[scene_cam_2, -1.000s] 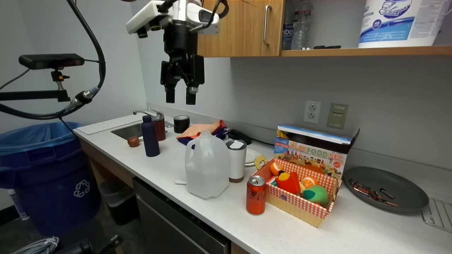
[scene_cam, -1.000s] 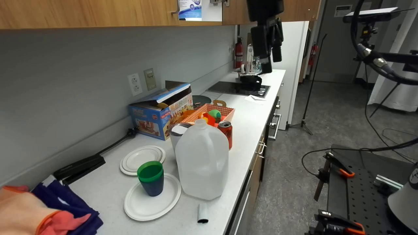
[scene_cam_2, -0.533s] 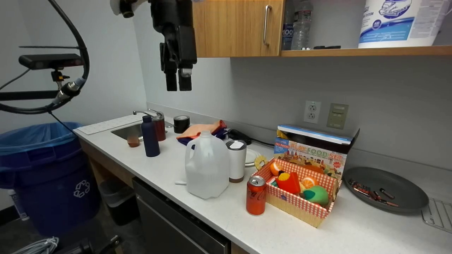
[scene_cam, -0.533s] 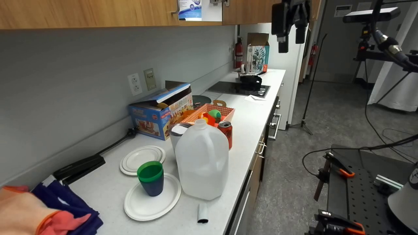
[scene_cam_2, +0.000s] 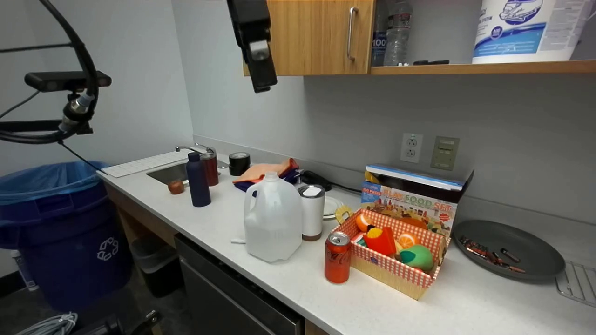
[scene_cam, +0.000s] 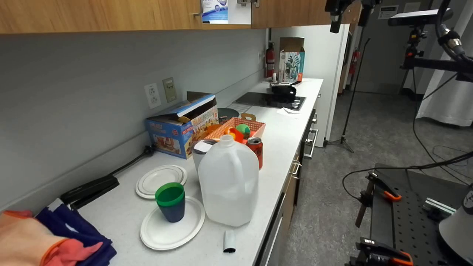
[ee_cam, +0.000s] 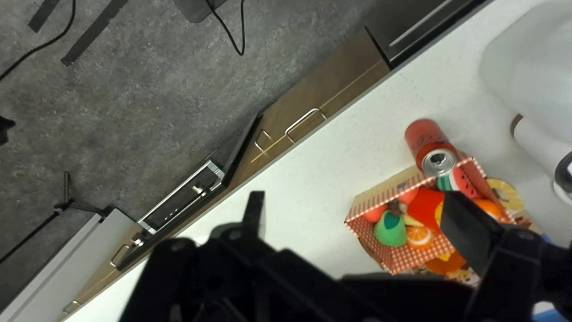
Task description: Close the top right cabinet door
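Top right cabinet door (scene_cam: pixel 281 14): it's apparently hanging open beyond the uncovered shelf (scene_cam_2: pixel 465 69).
Gripper (ee_cam: pixel 357 214): it's hovering, jaws standing wide apart, holding nothing!
Danger: those spread jaws could end up hooking the door's edge rather than pushing flat, or the bucket (scene_cam_2: pixel 521 35), standing near the shelf's front, might be blocking closure.
Box (scene_cam_2: pixel 414 204): it's proclaiming "PLAY FOOD SET".
Leftmost bottle (scene_cam_2: pixel 380 42): it's showing no readable text.
Can (scene_cam_2: pixel 337 260): its script is defying reading.

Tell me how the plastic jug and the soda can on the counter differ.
The plastic jug is taller and wider than the soda can. The jug is translucent whitish; the can is opaque red with a silver top. The jug has a molded handle; the can has none. Both stand upright on the counter.
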Robot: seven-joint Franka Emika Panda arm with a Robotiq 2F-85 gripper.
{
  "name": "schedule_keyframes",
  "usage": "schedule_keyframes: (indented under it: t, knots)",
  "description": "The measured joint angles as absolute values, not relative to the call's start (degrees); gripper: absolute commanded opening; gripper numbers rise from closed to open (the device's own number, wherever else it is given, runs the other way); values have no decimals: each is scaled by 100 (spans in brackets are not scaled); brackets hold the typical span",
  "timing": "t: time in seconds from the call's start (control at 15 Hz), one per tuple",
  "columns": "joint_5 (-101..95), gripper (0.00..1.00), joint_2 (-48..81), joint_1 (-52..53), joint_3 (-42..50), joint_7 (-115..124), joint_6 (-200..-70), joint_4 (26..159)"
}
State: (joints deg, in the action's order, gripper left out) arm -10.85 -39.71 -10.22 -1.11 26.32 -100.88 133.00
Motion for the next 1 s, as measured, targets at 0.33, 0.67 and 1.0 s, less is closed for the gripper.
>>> schedule_keyframes:
  t: [0.33,0.67,1.0]
  knots:
    - [-1095,100,-4147,-1208,-144,3046,-10362,13456]
    - [-1095,100,-4128,-1250,-146,3130,-10366,13461]
    - [-1288,100,-4033,-1963,135,3593,-10357,13201]
